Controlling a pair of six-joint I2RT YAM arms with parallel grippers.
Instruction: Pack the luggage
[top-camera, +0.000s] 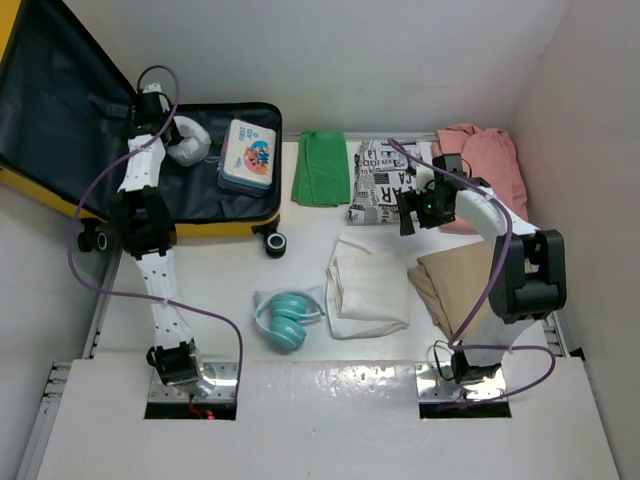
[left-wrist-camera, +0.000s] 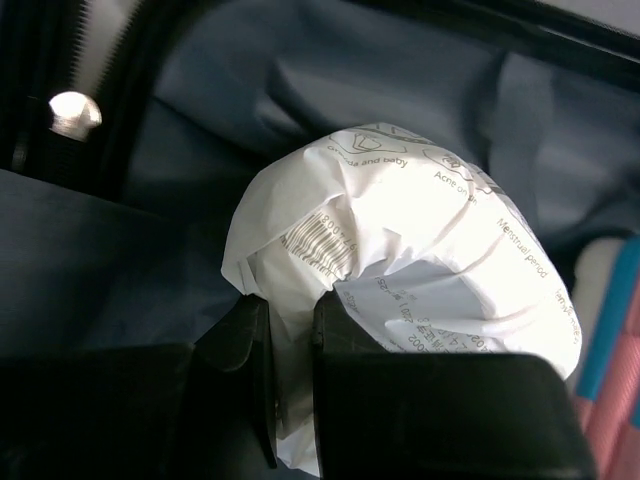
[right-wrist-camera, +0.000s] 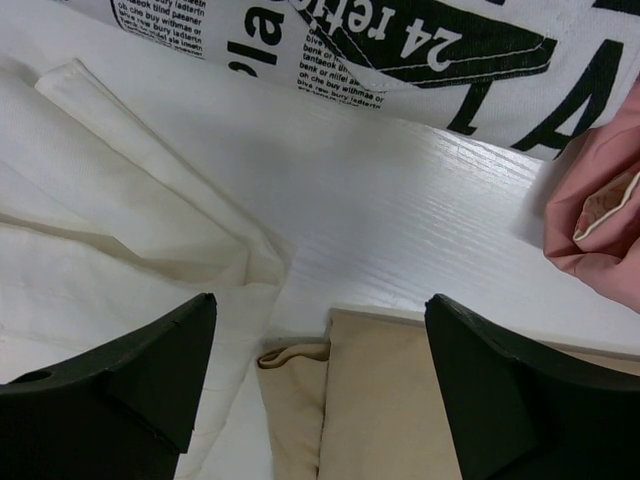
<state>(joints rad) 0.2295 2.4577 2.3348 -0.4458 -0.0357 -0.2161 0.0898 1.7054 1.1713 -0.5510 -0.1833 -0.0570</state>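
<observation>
The yellow luggage (top-camera: 222, 228) lies open at the back left, its dark grey lining (left-wrist-camera: 190, 110) showing. My left gripper (top-camera: 160, 112) reaches into it and is shut on a white printed packet (left-wrist-camera: 420, 240), pinched at its lower edge between the black fingers (left-wrist-camera: 240, 345). The packet (top-camera: 188, 143) sits over the lining beside a white-and-blue tin box (top-camera: 248, 155). My right gripper (top-camera: 408, 212) hovers open over the table, with a folded tan cloth (right-wrist-camera: 400, 400) below its jaws and nothing between them.
On the table lie a green cloth (top-camera: 322, 167), a newspaper-print cloth (top-camera: 382, 182), a pink cloth (top-camera: 487, 170), a white cloth (top-camera: 365, 288) and teal headphones (top-camera: 285, 320). The case's black wheels (top-camera: 275, 243) stick out at its near edge. Walls close in left and right.
</observation>
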